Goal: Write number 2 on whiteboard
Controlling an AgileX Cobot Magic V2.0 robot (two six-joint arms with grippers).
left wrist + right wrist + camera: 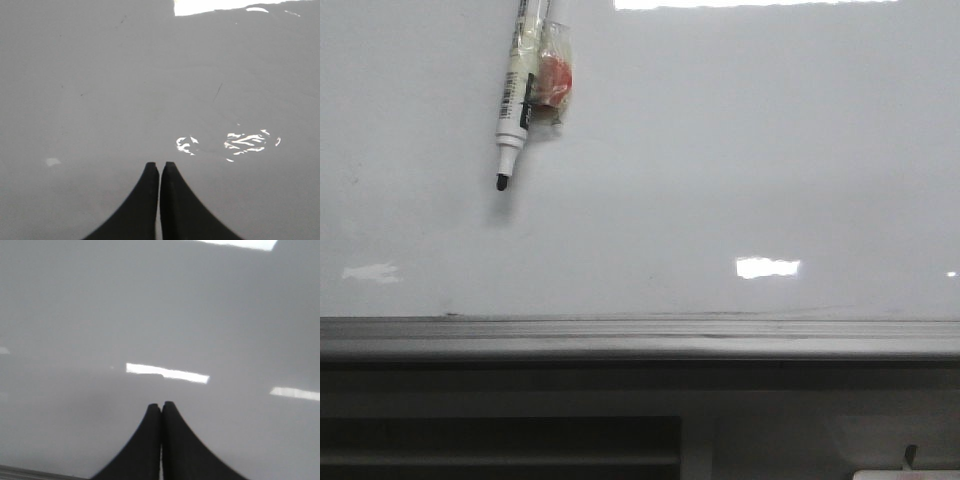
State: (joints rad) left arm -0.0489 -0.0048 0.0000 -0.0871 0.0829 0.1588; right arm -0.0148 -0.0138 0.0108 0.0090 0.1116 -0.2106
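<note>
The whiteboard (pixel 720 150) is glossy white-grey and fills most of the front view, with a grey ledge (pixel 640 338) along its bottom edge. No number 2 shows on it in any view. A white marker (pixel 515 90) with a black tip (pixel 502 182) points down at the board's upper left, with clear tape and a red piece (pixel 555 80) beside it. Neither gripper shows in the front view. My left gripper (pixel 160 164) is shut and empty, facing the board (pixel 100 75). My right gripper (pixel 161 404) is shut and empty, facing the board (pixel 150 305).
Light reflections lie on the board (pixel 767 267). A thin faint dark streak (pixel 218 91) marks the surface in the left wrist view. Dark shelving (pixel 500 445) sits below the ledge. A strip of the grey ledge (pixel 30 472) shows in the right wrist view.
</note>
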